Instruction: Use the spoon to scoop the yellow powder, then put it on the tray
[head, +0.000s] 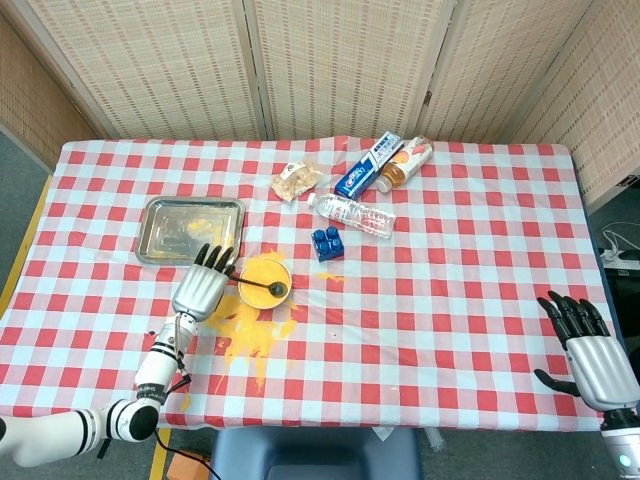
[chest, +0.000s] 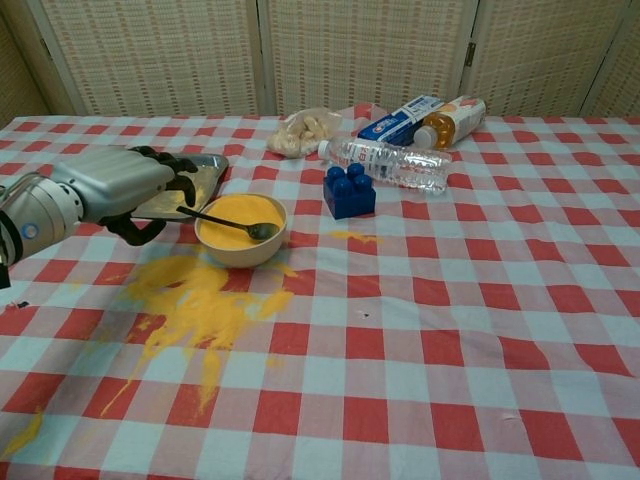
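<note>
A cream bowl (head: 265, 272) (chest: 240, 238) of yellow powder stands left of the table's middle. The metal spoon (head: 263, 288) (chest: 228, 222) lies in it, scoop inside and handle sticking out to the left. My left hand (head: 201, 289) (chest: 112, 184) hovers just left of the handle's end, fingers apart and curved, holding nothing. The steel tray (head: 191, 228) (chest: 212, 171) lies behind it with a little powder on it, partly hidden in the chest view. My right hand (head: 588, 347) stays open at the near right edge, seen only in the head view.
Spilled yellow powder (head: 248, 328) (chest: 192, 299) covers the cloth in front of the bowl. A blue block (chest: 348, 192), a water bottle (chest: 385, 165), a snack bag (chest: 301, 131), a toothpaste box (chest: 400, 120) and an orange bottle (chest: 452, 121) lie behind.
</note>
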